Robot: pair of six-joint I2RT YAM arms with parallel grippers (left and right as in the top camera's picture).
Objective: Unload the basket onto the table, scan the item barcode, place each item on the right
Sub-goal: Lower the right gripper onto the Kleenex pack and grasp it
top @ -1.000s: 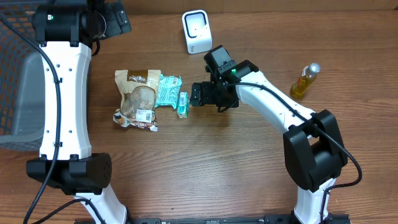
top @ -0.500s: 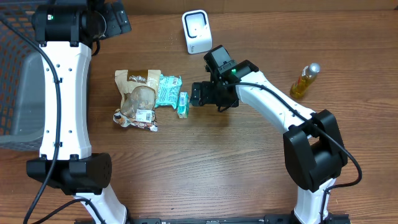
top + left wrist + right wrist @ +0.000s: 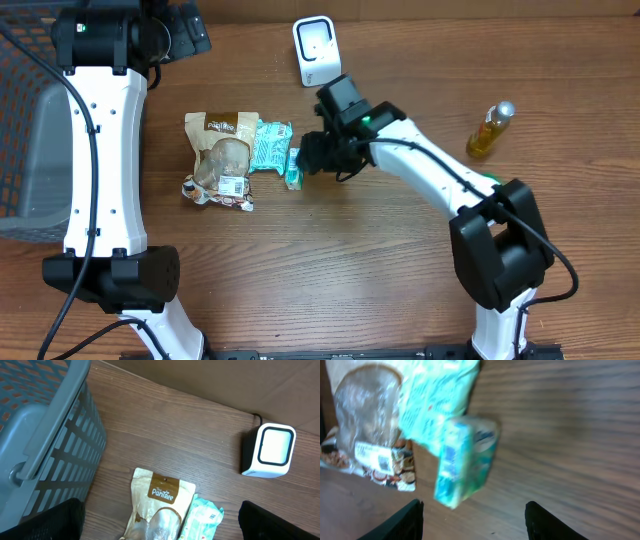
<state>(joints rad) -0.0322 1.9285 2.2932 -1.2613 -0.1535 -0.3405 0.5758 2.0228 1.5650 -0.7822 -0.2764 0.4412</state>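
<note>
A small teal box (image 3: 293, 168) (image 3: 465, 462) lies on the table beside a teal packet (image 3: 270, 144) (image 3: 437, 402) and a tan PanTree bag (image 3: 220, 152) (image 3: 160, 505). My right gripper (image 3: 308, 156) (image 3: 477, 525) is just right of the box. It is partly open, and the box lies just ahead of its fingertips (image 3: 407, 521), not between them. A white barcode scanner (image 3: 316, 50) (image 3: 267, 451) stands at the back. My left gripper (image 3: 190, 35) (image 3: 160, 532) hangs open high over the back left, holding nothing.
A grey mesh basket (image 3: 30, 150) (image 3: 45, 435) stands at the left edge. At the right stands a small bottle of yellow liquid (image 3: 490, 130). A white barcode label shows on the PanTree bag's near end (image 3: 234, 184).
My right gripper has shifted a little left, closer to the small teal box. The left arm and the items have stayed in place.
</note>
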